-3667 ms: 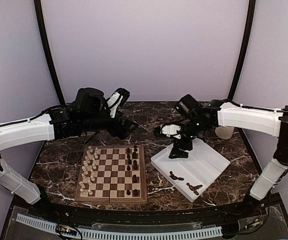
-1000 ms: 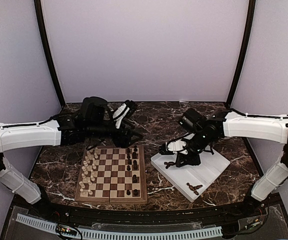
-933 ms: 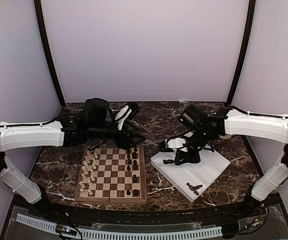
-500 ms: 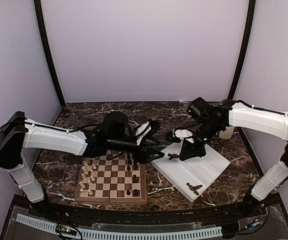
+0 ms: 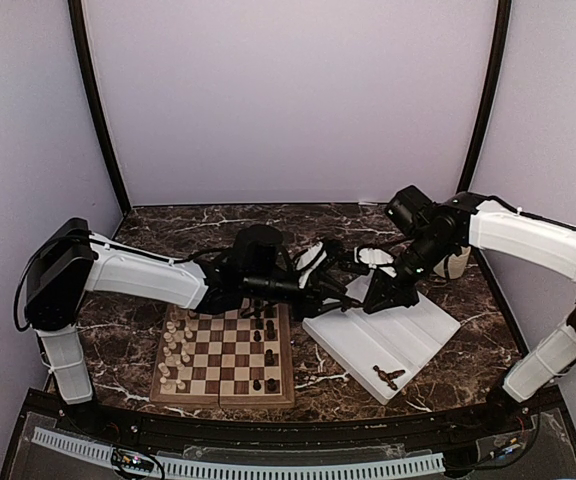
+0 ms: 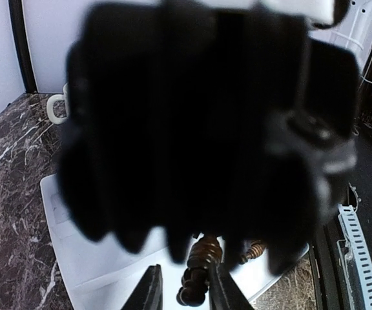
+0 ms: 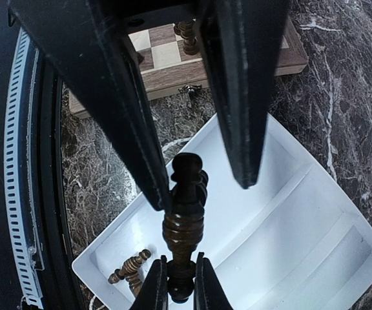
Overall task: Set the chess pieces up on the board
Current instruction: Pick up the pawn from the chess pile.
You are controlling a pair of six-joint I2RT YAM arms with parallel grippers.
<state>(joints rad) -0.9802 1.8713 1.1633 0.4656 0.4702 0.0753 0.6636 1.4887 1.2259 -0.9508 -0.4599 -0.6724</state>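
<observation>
Two dark pieces, stuck together, over tray (image 5: 418, 325), 2 o'clock of board (image 5: 223, 350) — right gripper (image 7: 176, 287) clamped on one's head. Left gripper (image 6: 185, 279) just swung in, fingers (image 6: 150, 294) narrowing round other end — grip unclear; you're mid-handover.

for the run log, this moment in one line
handover over tray | right gripper: shut on pair of dark pieces | left gripper: open around it
</observation>
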